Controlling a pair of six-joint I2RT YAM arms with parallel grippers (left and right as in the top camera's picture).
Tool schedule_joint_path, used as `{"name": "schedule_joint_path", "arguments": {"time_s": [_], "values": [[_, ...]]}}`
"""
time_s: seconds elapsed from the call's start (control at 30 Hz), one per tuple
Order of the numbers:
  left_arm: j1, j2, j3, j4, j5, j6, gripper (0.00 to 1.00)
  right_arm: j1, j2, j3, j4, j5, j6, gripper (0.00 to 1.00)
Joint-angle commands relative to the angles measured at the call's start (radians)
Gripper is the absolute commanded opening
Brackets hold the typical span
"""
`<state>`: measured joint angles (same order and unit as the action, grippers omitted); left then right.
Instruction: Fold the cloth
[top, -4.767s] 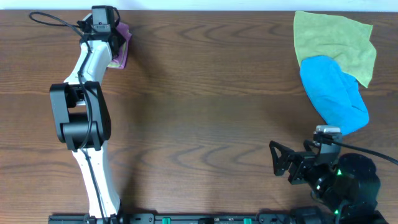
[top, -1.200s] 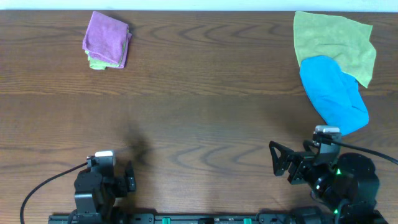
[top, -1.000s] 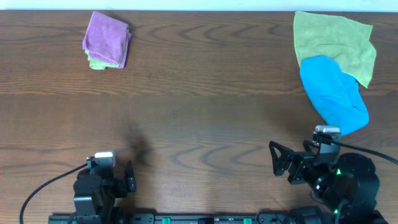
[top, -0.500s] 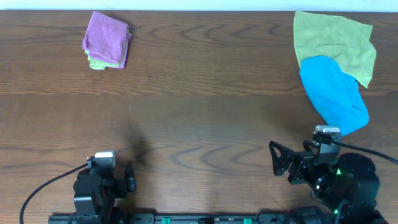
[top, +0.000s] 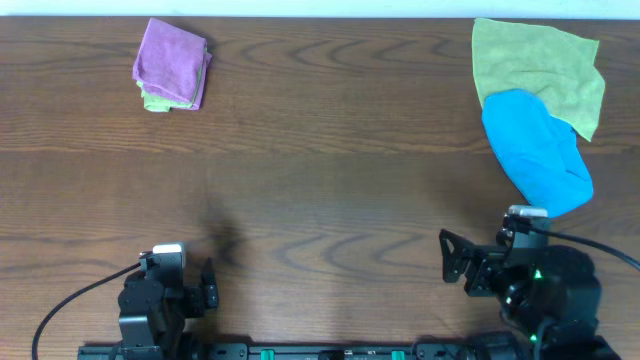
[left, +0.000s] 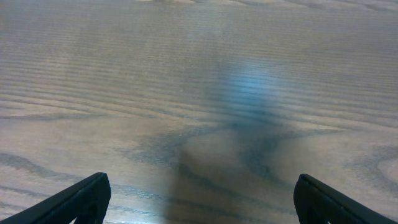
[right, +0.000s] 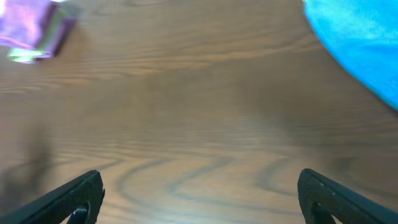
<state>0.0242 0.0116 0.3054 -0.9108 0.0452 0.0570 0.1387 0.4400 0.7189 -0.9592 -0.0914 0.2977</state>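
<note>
The purple cloth (top: 172, 68) lies folded into a small square at the table's far left, on top of a yellow-green cloth (top: 152, 100) that peeks out beneath it. In the right wrist view the purple cloth (right: 30, 23) shows blurred at the top left. Both arms sit drawn back at the near edge, far from it. My left gripper (left: 199, 190) stands open over bare wood. My right gripper (right: 199, 183) is open too, with nothing between its fingers.
A bright blue cloth (top: 540, 150) lies crumpled at the right, overlapping a larger yellow-green cloth (top: 545, 60) at the far right corner. The blue cloth (right: 364, 43) is close ahead of the right arm. The wooden table (top: 330, 180) spreads between the two piles.
The left arm, earlier stretched out to the purple cloth, has let go and pulled back to the near edge. In the last half second the right arm shifted slightly.
</note>
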Motion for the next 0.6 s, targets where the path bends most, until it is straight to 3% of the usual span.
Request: {"name": "schedule_joint_path", "arguments": {"time_s": [0.0,0.23,0.57], "values": [[0.002,-0.008,-0.005,-0.058,-0.021,0.029,0.95,-0.008,-0.044,-0.094,0.034,0.069,-0.094,0.99],[0.002,-0.008,-0.005,-0.058,-0.022,0.029,0.95,-0.023,-0.248,-0.341,0.153,0.068,-0.183,0.99],[0.002,-0.008,-0.006,-0.058,-0.021,0.029,0.95,-0.135,-0.389,-0.454,0.138,-0.026,-0.327,0.99]]}}
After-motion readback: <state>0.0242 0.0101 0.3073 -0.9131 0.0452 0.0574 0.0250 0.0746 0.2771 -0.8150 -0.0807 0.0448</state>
